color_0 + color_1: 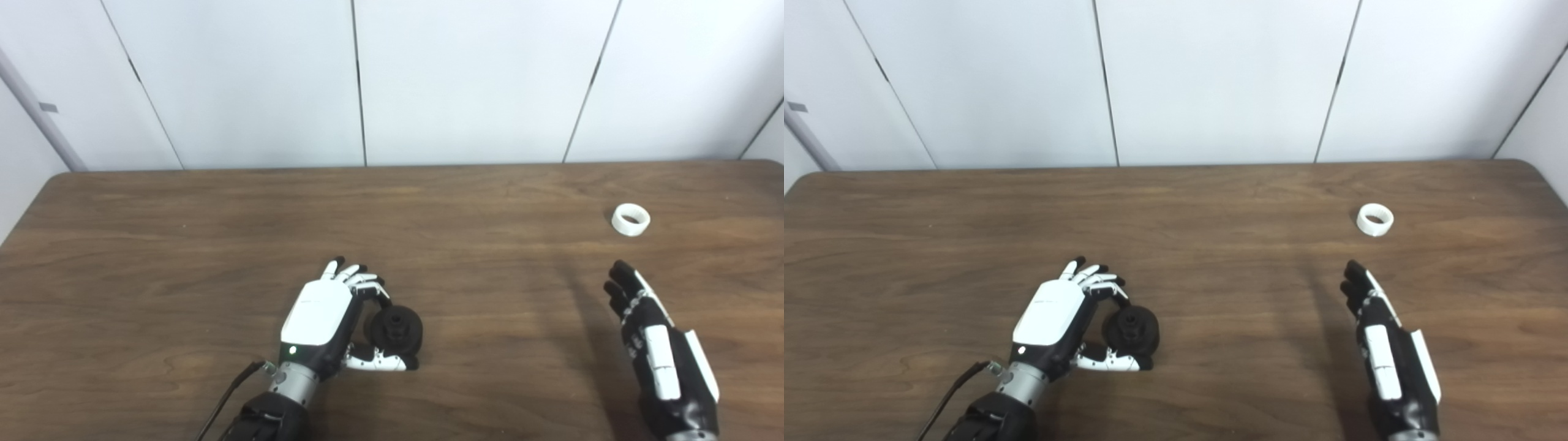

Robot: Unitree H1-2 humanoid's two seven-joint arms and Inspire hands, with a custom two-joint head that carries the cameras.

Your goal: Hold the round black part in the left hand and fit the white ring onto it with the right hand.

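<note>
The round black part (395, 331) is held over the brown table (184, 245), near the front and left of centre. My left hand (324, 318) holds it from the left. The thumb (383, 364) lies along the part's near side and the forefinger bends to its far side, so the part is gripped between them. The white ring (631, 219) lies flat at the far right of the table. My right hand (655, 343) hovers open, fingers straight, a short way in front of the ring and apart from it.
A white panelled wall (367, 79) rises behind the table's far edge. A black cable (226, 398) trails from my left wrist toward the front edge. Bare wood lies between the two hands.
</note>
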